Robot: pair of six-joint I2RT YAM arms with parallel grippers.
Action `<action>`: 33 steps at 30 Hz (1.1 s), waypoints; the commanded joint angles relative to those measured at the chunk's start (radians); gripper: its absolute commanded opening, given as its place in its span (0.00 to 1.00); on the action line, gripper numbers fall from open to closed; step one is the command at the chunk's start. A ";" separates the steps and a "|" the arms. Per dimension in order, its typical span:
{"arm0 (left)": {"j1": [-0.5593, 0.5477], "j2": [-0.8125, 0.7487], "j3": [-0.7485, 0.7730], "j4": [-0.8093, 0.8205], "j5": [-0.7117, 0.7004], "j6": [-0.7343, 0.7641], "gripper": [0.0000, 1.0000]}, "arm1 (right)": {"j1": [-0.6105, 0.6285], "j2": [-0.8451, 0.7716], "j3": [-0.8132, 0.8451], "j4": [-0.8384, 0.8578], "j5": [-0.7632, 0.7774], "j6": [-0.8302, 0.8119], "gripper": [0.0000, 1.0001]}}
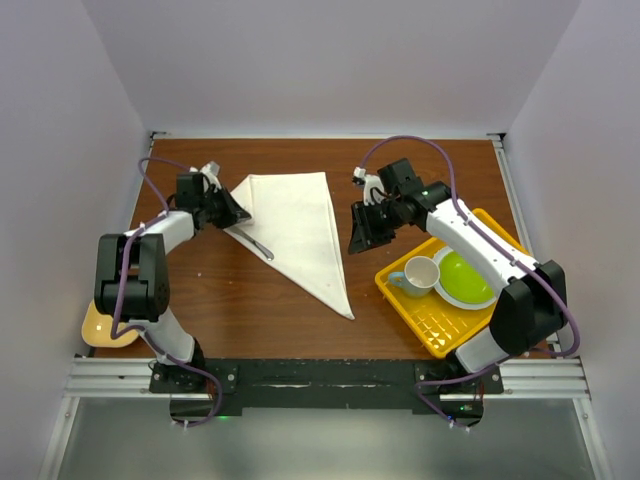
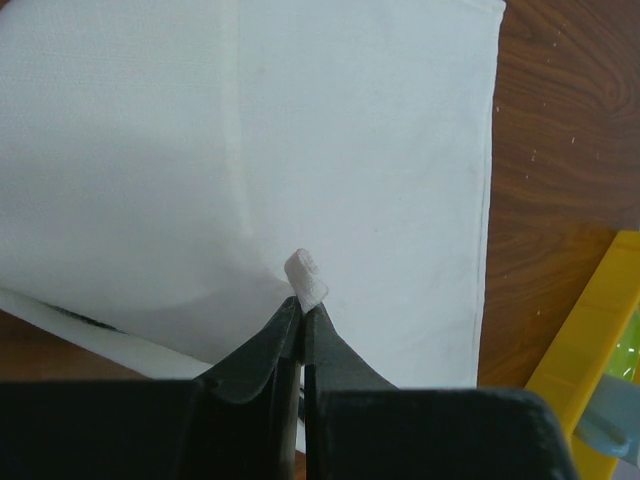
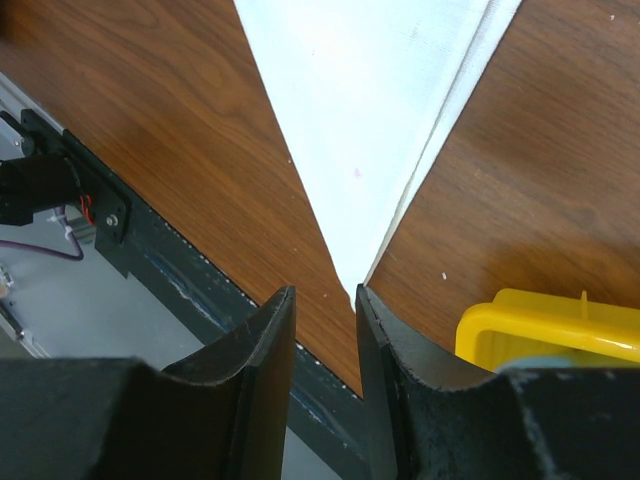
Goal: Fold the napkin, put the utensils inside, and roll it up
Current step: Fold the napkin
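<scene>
Napkin [image 1: 300, 220] is lying flat on the tabletop [image 1: 250, 300], folded into a long triangle with the skinny tip pointing toward the arms, so I'd call the folding step done. The knife [image 1: 254, 244] sits on a slant along the triangle's left edge. That's probably the right place for it if the roll is supposed to start from that side and wrap it up.

The left pincer [image 2: 303, 312] is right at that same left edge with its tips pressed together on a pinch of the cloth, and a bit of it pokes out past them. My guess is it's grabbing the edge there to lift it over the knife and start rolling to the right.

The right pincer [image 3: 325, 300] is slightly spread with nothing in it, just off the napkin's right edge. From its wrist cam you look down through the gap at the tip of the triangle. It looks like it's waiting to pin the cloth so the whole thing doesn't slide.

The yellow tray [image 1: 425, 325] with the cup [image 1: 420, 275] and green bowl [image 1: 465, 278] is off to the right, close to the right arm, so a wide swing over there could clip it.
</scene>
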 commanded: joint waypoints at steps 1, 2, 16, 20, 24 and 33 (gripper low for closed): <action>-0.003 -0.040 -0.030 0.030 0.002 0.005 0.09 | 0.000 -0.038 -0.006 0.029 -0.012 0.006 0.34; -0.029 -0.040 -0.041 0.032 0.000 0.005 0.09 | 0.000 -0.038 -0.007 0.031 -0.012 0.006 0.34; -0.068 -0.040 -0.074 0.032 -0.018 0.014 0.10 | 0.000 -0.041 -0.033 0.043 -0.013 0.006 0.34; -0.068 -0.039 -0.085 0.025 -0.018 0.022 0.11 | -0.002 -0.043 -0.038 0.045 -0.015 0.006 0.34; -0.068 -0.054 -0.107 0.025 -0.021 0.027 0.12 | 0.000 -0.043 -0.043 0.046 -0.015 0.008 0.34; -0.069 -0.056 -0.119 0.018 -0.027 0.047 0.15 | 0.000 -0.044 -0.056 0.057 -0.016 0.012 0.34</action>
